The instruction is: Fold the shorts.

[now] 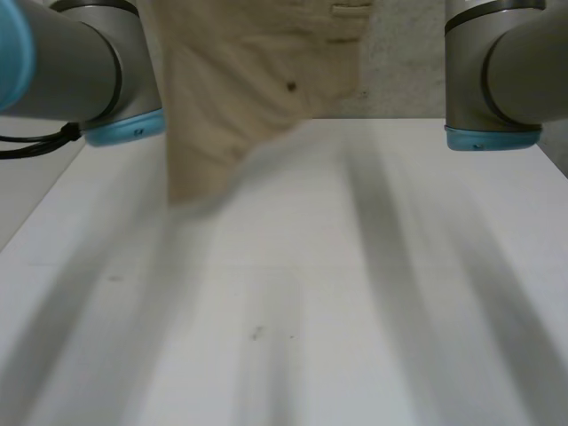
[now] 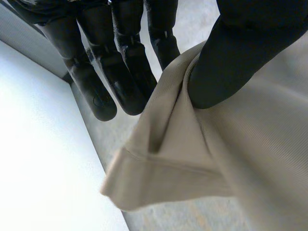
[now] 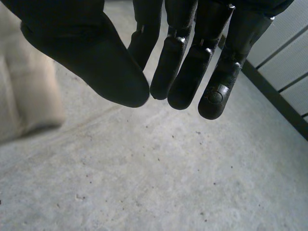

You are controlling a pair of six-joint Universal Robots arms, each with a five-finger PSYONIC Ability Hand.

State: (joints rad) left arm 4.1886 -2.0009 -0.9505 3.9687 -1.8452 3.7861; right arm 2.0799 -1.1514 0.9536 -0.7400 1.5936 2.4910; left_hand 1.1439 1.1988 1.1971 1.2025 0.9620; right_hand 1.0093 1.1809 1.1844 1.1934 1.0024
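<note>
Beige shorts [image 1: 257, 89] hang above white table [image 1: 355, 311], pinched between left hand [image 2: 231, 62] thumb and fingers; right hand [image 3: 183, 72] relaxed, empty.

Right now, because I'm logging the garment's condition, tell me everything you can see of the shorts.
The shorts are plain beige cloth with a small dark spot, stitching near the top and a folded hem. They hang rumpled in the air over the far side of the white table, one corner pointing down. The left hand pinches an edge, thumb on the cloth. The right hand, open, is beside them, not touching.
</note>
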